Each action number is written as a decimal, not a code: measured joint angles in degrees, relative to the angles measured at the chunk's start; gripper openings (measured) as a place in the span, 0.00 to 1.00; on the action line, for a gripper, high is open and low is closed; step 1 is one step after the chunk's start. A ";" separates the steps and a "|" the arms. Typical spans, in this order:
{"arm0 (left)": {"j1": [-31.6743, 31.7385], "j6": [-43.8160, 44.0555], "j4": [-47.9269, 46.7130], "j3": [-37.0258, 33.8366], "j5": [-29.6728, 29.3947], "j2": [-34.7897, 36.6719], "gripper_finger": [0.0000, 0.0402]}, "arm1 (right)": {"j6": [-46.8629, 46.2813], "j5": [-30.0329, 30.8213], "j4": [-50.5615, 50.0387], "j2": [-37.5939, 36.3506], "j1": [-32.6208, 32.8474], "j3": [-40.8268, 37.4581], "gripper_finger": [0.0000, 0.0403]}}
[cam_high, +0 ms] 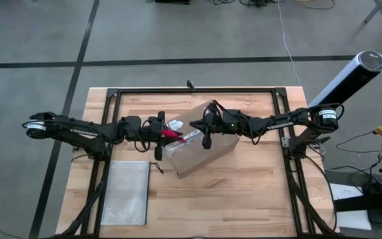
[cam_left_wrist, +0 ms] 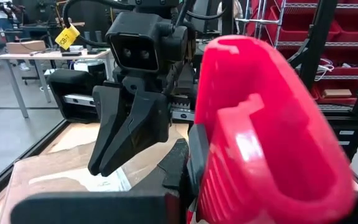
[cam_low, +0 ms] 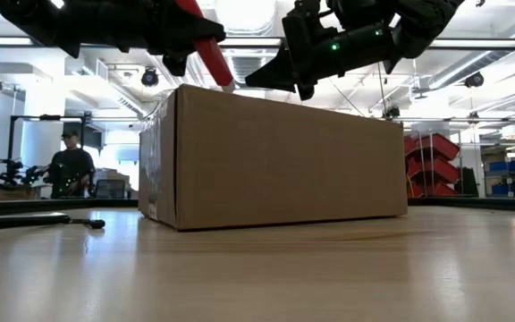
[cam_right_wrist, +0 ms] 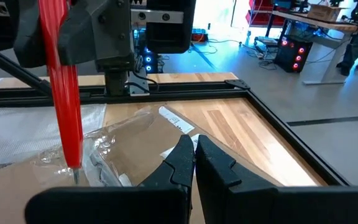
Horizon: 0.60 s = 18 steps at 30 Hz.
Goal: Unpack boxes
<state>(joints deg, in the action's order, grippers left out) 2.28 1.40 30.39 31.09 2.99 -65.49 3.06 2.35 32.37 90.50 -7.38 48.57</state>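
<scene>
Wooden desk [cam_high: 244, 192] carries one cardboard box [cam_high: 201, 143] at centre, flaps down and taped. Left end effector [cam_high: 159, 133] is clamped on a red utility knife [cam_high: 172, 133], tip touching the box top beside the white label [cam_high: 176, 123]. Right end effector [cam_high: 205, 141], fingers closed and empty, rests directly above the box top. Judgement: tape cutting barely begun (contents untouched); opening and emptying remain.
</scene>
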 joint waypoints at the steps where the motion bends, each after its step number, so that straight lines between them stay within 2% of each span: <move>1: 0.00 -0.05 -0.05 0.00 0.05 0.00 0.08 | 0.00 0.00 -0.01 0.00 0.00 0.00 0.00; 13: 0.00 -0.45 -0.39 0.00 0.80 0.00 0.08 | -0.04 -0.24 1.04 0.00 0.00 -0.01 0.00; 18: 0.00 -0.47 -0.15 0.00 1.06 0.13 0.08 | -1.23 -6.06 4.55 0.00 0.00 0.13 0.00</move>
<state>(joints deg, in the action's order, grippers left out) 2.28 0.93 30.24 31.09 4.05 -65.36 1.84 -3.71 36.92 90.50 -7.38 48.70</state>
